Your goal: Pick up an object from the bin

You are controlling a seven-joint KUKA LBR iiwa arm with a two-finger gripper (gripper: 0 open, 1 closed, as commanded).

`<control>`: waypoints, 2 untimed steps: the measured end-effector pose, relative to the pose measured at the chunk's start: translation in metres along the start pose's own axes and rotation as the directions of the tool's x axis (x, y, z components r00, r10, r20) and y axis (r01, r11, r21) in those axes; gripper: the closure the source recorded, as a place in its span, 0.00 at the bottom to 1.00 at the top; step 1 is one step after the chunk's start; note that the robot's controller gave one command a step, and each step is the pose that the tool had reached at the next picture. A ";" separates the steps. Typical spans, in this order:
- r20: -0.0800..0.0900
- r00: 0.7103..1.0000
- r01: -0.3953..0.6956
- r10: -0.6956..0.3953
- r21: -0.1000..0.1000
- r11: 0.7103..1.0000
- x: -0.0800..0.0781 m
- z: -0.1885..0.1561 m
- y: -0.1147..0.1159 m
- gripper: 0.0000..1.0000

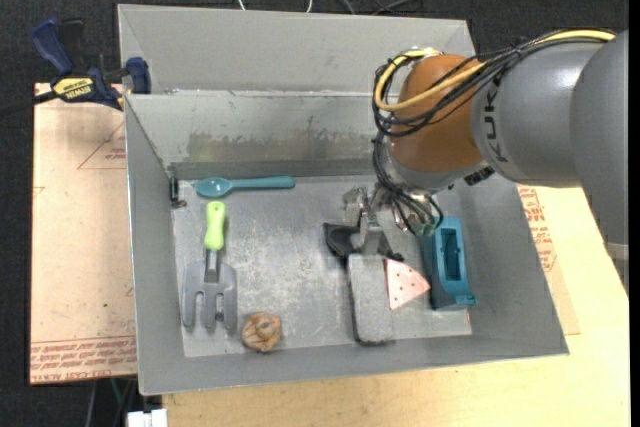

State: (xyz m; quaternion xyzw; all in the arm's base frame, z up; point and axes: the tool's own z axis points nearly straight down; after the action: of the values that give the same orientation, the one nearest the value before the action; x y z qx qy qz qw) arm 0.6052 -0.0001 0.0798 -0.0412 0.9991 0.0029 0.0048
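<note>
Black little thing lies just beside the gripper. I cannot tell if the gripper is wide or narrow.

The hand hangs low in the right half of the bin, over a black piece at the far end of a grey block. A pink wedge and a blue case lie just to the right. At the left lie a teal spoon, a green-handled fork and a brown lump.
</note>
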 end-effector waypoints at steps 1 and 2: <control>0.000 1.000 0.000 0.000 0.000 1.000 0.000 0.000 0.000 1.00; -0.007 1.000 -0.001 0.001 -0.001 1.000 0.002 -0.017 0.000 1.00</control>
State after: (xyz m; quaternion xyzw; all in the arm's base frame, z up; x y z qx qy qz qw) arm 0.6028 0.0001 0.0966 -0.0409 0.9992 0.0032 0.0013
